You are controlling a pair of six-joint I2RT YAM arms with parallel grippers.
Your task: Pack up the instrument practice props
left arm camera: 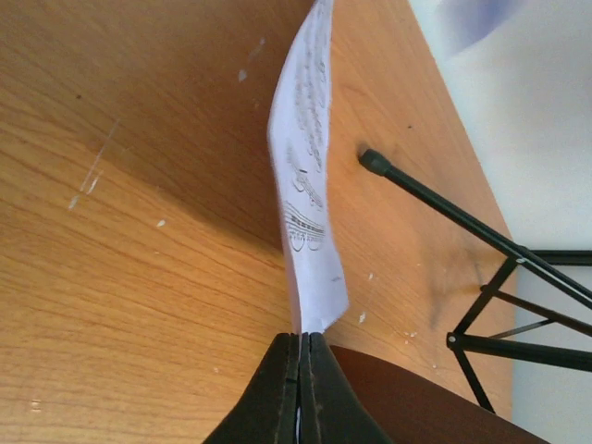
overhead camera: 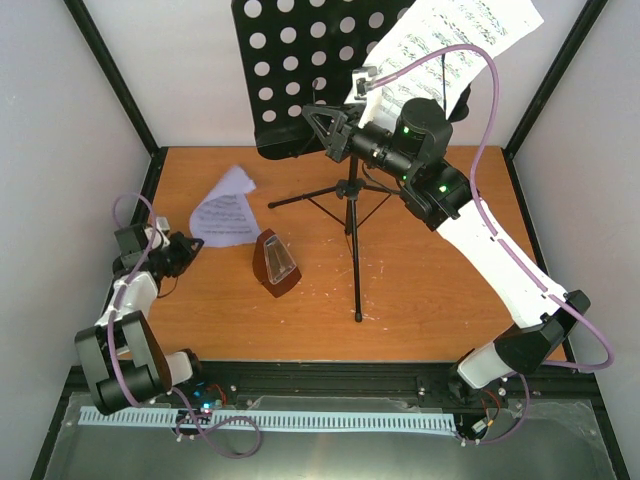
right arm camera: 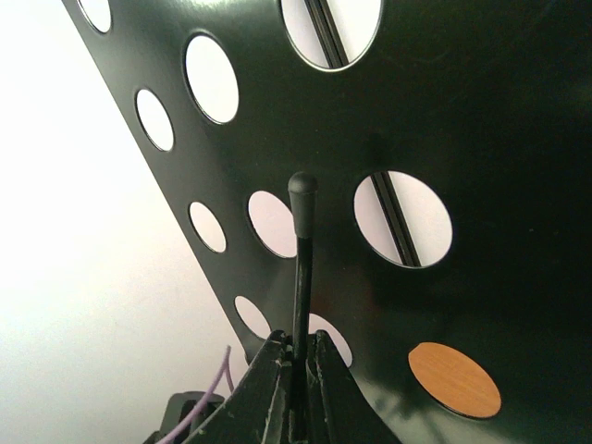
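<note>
The black music stand stands at the back of the table, its perforated desk [overhead camera: 290,60] tilted and its tripod legs [overhead camera: 352,205] spread on the wood. A white sheet-music page [overhead camera: 455,40] leans on the desk's right side. My right gripper [overhead camera: 325,130] is shut on a thin black rod [right arm camera: 301,250] with a rubber tip, right against the desk [right arm camera: 462,111]. My left gripper [overhead camera: 190,250] is shut on the edge of another sheet-music page [overhead camera: 226,212], which curls upward [left arm camera: 307,176] off the table. The red-brown metronome [overhead camera: 276,263] stands just right of that page.
White walls with black frame posts close in the wooden table [overhead camera: 440,290] on three sides. A tripod leg [left arm camera: 444,208] reaches along the table close to the held page. Purple cables loop from both arms.
</note>
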